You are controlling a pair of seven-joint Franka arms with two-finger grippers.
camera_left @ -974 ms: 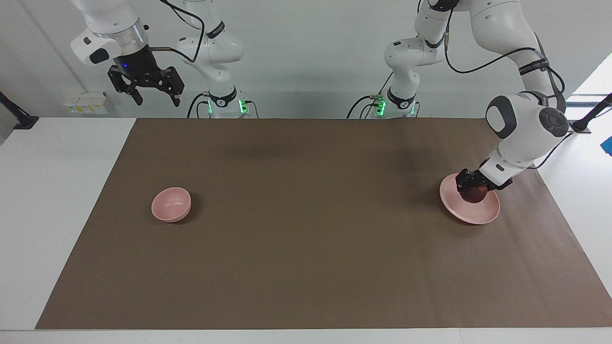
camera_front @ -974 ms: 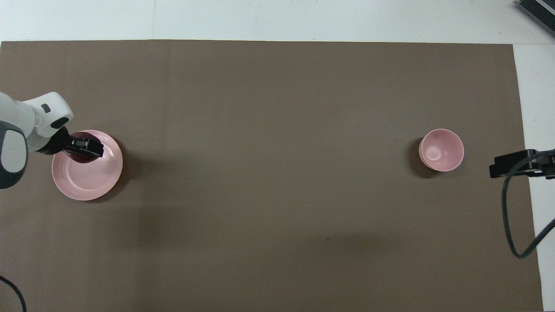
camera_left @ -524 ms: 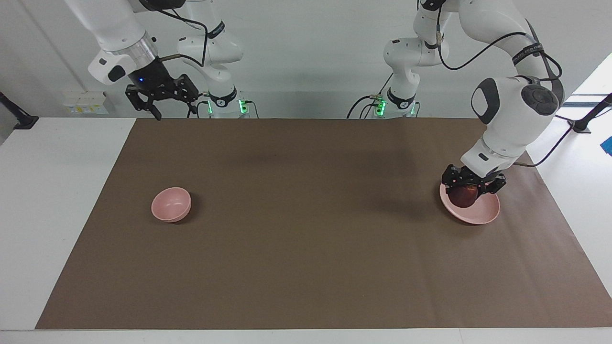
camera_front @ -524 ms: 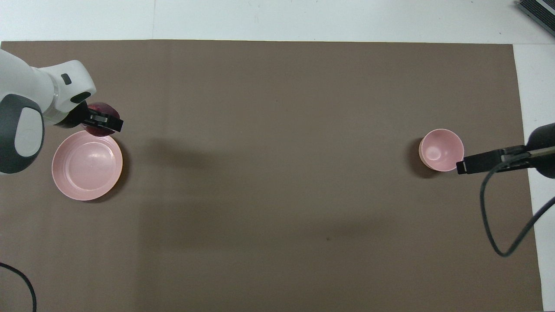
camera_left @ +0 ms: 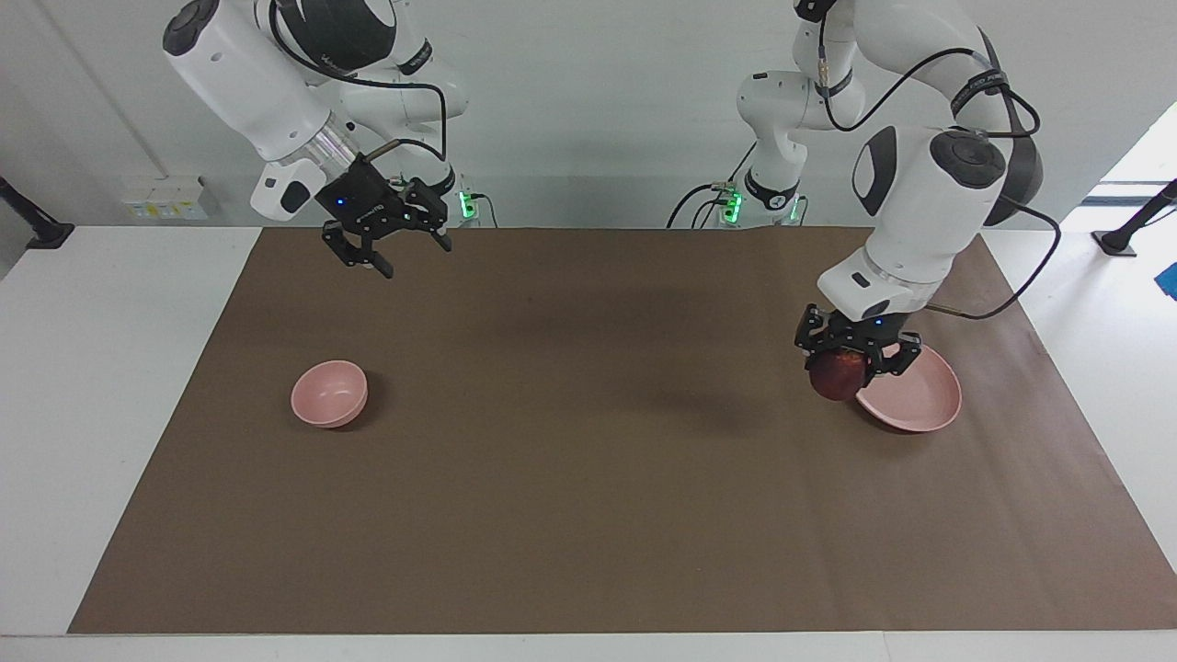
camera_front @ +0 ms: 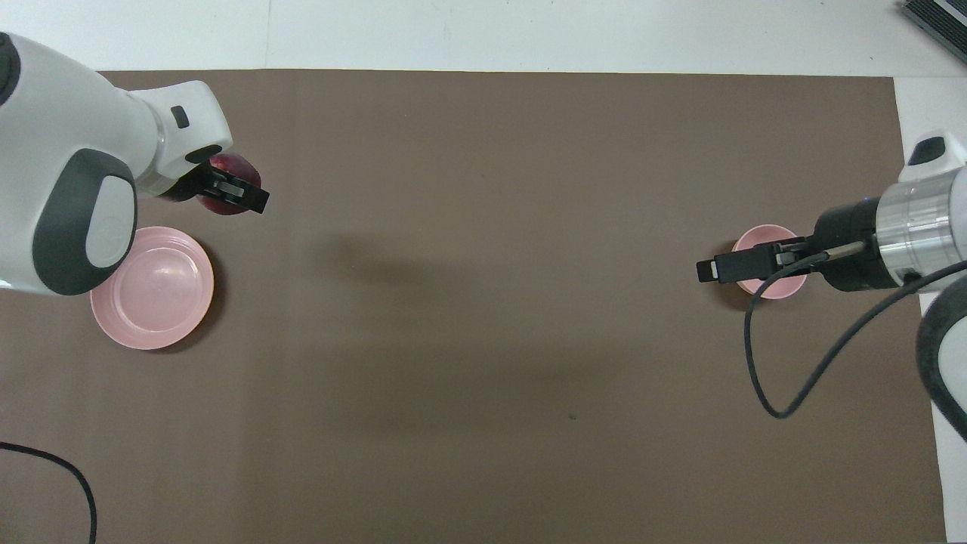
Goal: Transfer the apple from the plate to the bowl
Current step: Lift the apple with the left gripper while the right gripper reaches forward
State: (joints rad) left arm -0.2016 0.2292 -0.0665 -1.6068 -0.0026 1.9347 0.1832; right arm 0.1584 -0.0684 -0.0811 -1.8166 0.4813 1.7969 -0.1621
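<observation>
Holding: your left gripper, right of frame, is clamped on the small round dark red apple.
Right gripper: fingers spread, empty, upper left.
Flat pale pink plate: bare.

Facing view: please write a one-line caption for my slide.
Left gripper carries the apple up off the plate; right gripper hangs open.
</observation>
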